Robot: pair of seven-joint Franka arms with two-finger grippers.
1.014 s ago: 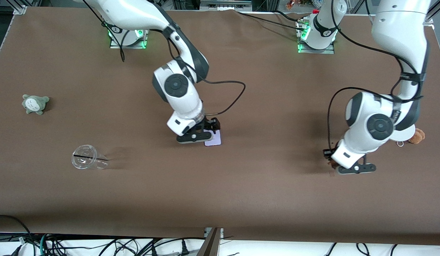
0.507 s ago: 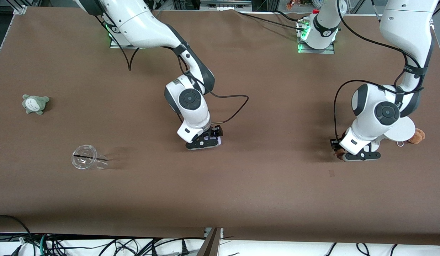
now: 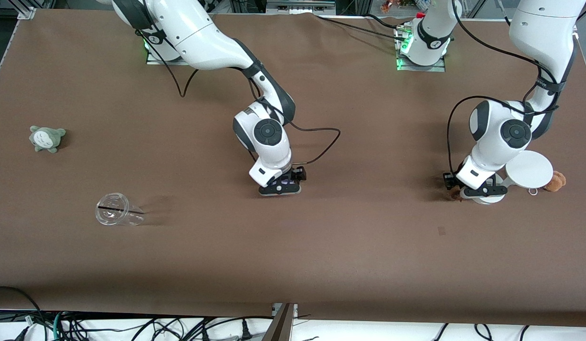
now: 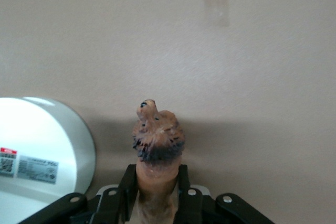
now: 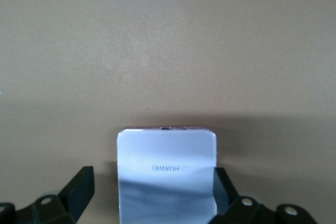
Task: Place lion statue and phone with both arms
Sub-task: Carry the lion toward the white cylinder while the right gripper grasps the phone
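I see the phone (image 5: 167, 174) between my right gripper's (image 5: 152, 192) fingers (image 5: 79, 187), above the brown table (image 5: 168, 51).

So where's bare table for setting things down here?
Widest bare patch: across the table beyond both end effectors and the cup. Crowded by the left end effector: white stand, brown plush. Cup and grey plush sit apart.
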